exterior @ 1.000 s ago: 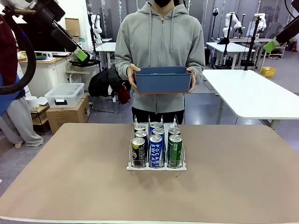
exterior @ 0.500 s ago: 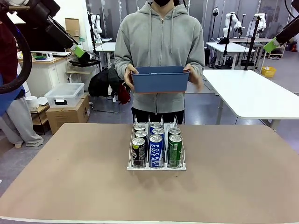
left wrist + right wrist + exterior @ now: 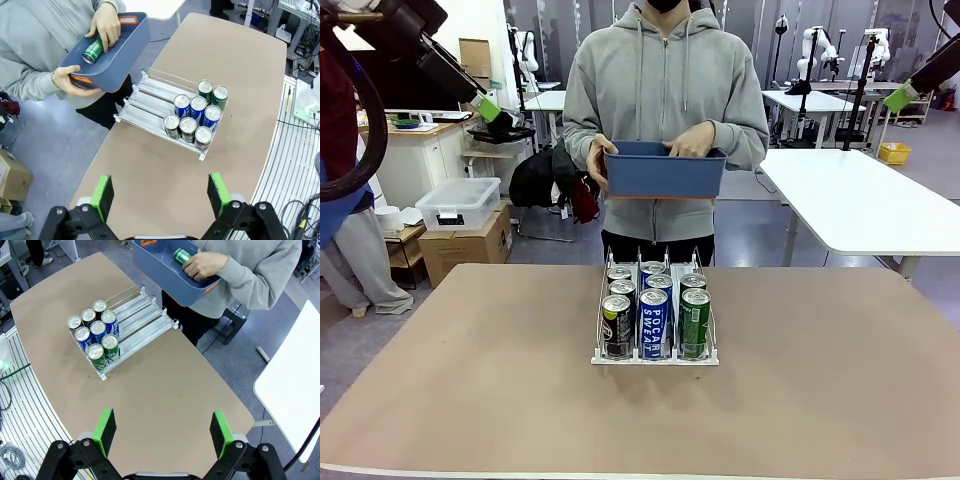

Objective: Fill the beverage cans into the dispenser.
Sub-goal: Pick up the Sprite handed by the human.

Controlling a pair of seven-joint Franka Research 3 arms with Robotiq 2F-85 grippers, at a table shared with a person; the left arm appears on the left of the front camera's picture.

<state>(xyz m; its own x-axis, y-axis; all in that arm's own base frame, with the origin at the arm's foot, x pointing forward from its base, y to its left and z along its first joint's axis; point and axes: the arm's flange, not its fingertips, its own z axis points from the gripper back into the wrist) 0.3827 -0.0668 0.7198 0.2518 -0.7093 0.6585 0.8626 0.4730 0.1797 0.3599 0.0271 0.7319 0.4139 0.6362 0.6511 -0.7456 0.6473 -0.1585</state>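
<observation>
The dispenser (image 3: 655, 358) stands mid-table with several beverage cans (image 3: 654, 322) in its three lanes: black ones on the left, blue in the middle, green on the right. From the left wrist view the cans (image 3: 196, 116) crowd the front lip while the rear of the dispenser (image 3: 150, 97) is bare. A person's hand rests on a green can (image 3: 93, 50) lying in a blue bin (image 3: 117, 47). My left gripper (image 3: 160, 195) hangs open and high above the table. My right gripper (image 3: 162, 432) is likewise open and high, off to the right of the dispenser (image 3: 142, 307).
The person stands at the far edge holding the blue bin (image 3: 665, 172) at chest height above the table. A white table (image 3: 860, 200) stands at the back right. Boxes and a clear crate (image 3: 460, 205) sit on the floor at the back left.
The person's hand on the picture's right has left the bin's side and reached into the bin. My left arm has stayed in place.
</observation>
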